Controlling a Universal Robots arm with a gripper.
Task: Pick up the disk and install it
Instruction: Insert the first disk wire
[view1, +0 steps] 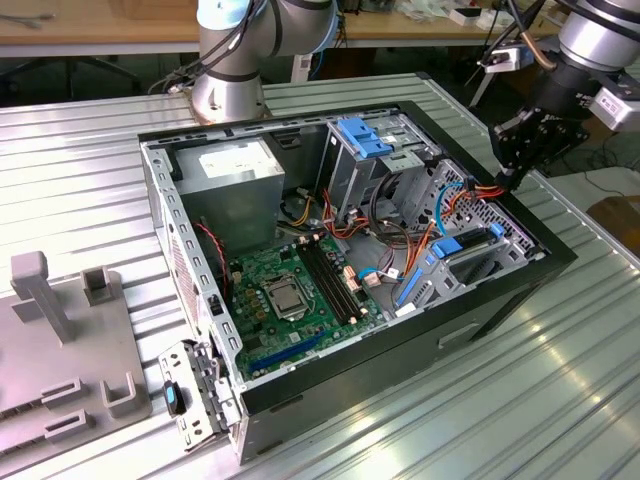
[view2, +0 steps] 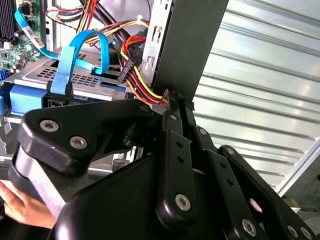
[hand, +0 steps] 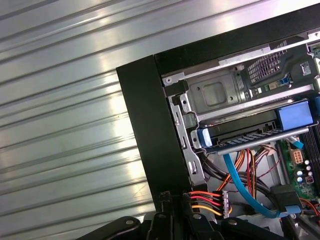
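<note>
Ribbed table (view1: 80, 150); hand (view1: 512, 178) at case (view1: 520, 285) edge; disk (hand: 250, 136) inside.

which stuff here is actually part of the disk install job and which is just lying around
Job:
the disk, sitting in the drive bay
the gripper, by the corner of the computer case

Lying about:
grey fixture plate on the table
power supply
motherboard
a hand in the second wrist view

You're in a robotics lab, probably: arm base (view1: 228, 90) standing on a ribbed metal table (view1: 70, 160), opened computer case (view1: 330, 375), wooden benches (view1: 100, 25) behind.
</note>
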